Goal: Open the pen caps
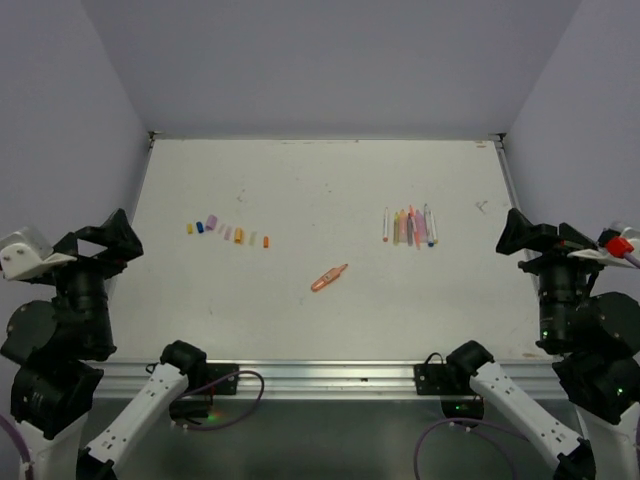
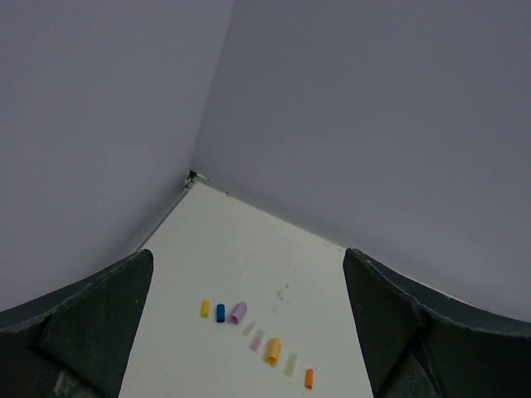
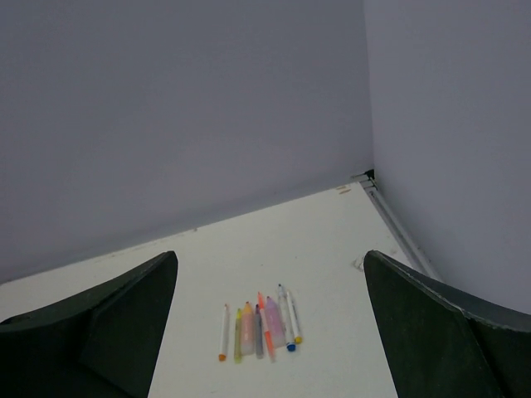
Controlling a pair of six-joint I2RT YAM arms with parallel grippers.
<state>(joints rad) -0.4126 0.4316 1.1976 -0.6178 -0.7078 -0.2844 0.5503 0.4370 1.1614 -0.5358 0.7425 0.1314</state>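
Note:
The pen caps (image 1: 226, 231) lie in a loose row on the left of the white table (image 1: 320, 180); in the left wrist view I pick out a yellow cap (image 2: 204, 308), a blue cap (image 2: 221, 313), a lilac cap (image 2: 238, 313) and an orange cap (image 2: 272, 351) among them. Several pens (image 1: 409, 226) lie side by side on the right, and the pens (image 3: 259, 332) also show in the right wrist view. One salmon pen (image 1: 329, 278) lies alone mid-table. My left gripper (image 1: 112, 242) (image 2: 247, 257) and right gripper (image 1: 518, 234) (image 3: 270, 257) hang open and empty, well back from these.
Grey walls close the table in at the back and on both sides. A metal rail (image 1: 320, 375) with cables runs along the near edge between the arm bases. A small dark mark (image 1: 481, 206) sits on the table near the right wall.

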